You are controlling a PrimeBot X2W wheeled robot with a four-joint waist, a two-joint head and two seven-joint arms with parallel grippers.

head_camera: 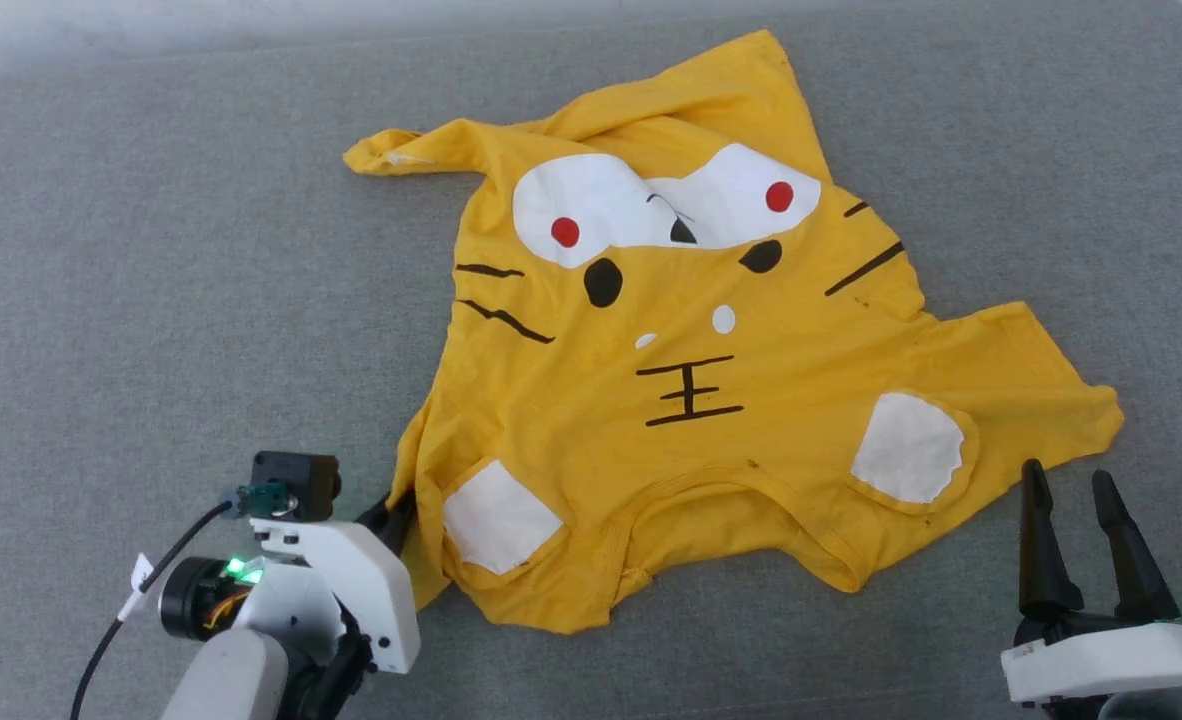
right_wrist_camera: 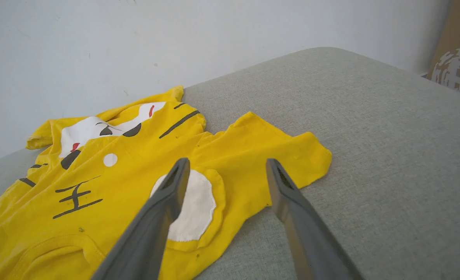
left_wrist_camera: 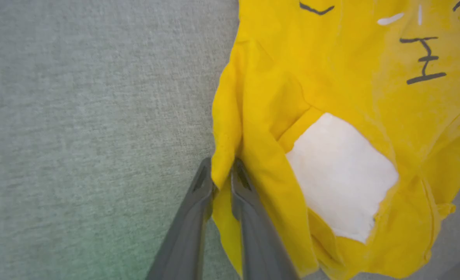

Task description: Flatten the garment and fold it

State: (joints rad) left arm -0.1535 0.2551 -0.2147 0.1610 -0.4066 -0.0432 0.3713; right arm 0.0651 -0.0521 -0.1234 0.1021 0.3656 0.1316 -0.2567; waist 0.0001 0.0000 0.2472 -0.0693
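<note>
The garment is a bright yellow T-shirt with a cartoon face print, lying rumpled and upside down on the grey cushion, collar toward me. My left gripper sits at its near left edge. In the left wrist view the garment has a raised fold pinched between the two fingers of the left gripper. My right gripper stands open just off the shirt's near right sleeve. In the right wrist view the open right gripper hovers over the sleeve of the garment with nothing between its fingers.
The grey fabric surface spreads wide on both sides of the shirt. A pale wall rises right behind its far edge. A brown cardboard box stands beyond the far right corner.
</note>
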